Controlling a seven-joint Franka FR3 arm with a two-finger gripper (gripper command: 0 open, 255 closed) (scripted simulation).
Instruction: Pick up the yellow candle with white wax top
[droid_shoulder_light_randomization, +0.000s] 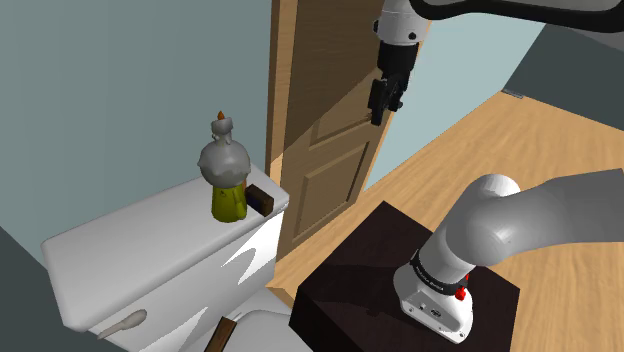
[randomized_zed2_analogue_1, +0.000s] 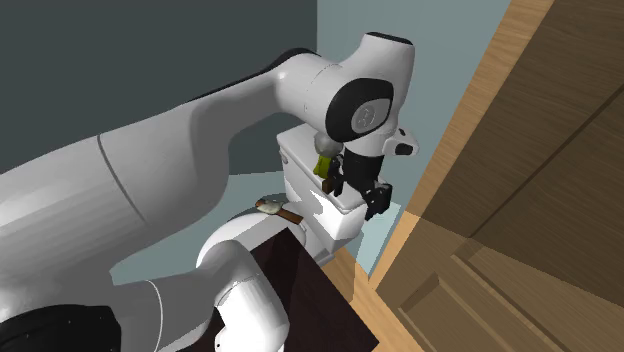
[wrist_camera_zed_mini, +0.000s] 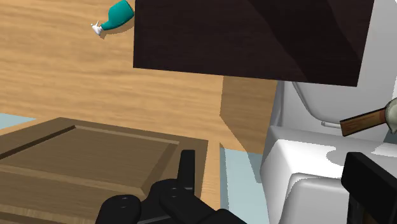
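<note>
**On the toilet tank: candle upright, gripper aloft by the door**

Shoulder view: the candle (droid_shoulder_light_randomization: 226, 182), yellow below with a grey-white wax top, stands upright on the white toilet tank (droid_shoulder_light_randomization: 130, 245), just beside a small dark box (droid_shoulder_light_randomization: 262, 199) at the lid's right end. The gripper (droid_shoulder_light_randomization: 382, 106) hangs high in front of the wooden door (droid_shoulder_light_randomization: 320, 180), well apart from the candle. Whether it is apart or together cannot be told. The dark stand (droid_shoulder_light_randomization: 350, 275) sits at lower right.

Second exterior view: the arm's wrist covers most of the candle, and a yellow sliver shows on the tank. The gripper lies lower, toward this view's right. A wooden-handled tool (randomized_zed2_analogue_1: 281, 209) lies below the tank.

Wrist view: beyond the gripper are the door panel, the wooden floor (wrist_camera_zed_mini: 76, 70), the stand and a teal bottle (wrist_camera_zed_mini: 118, 13) lying on that floor.
</note>
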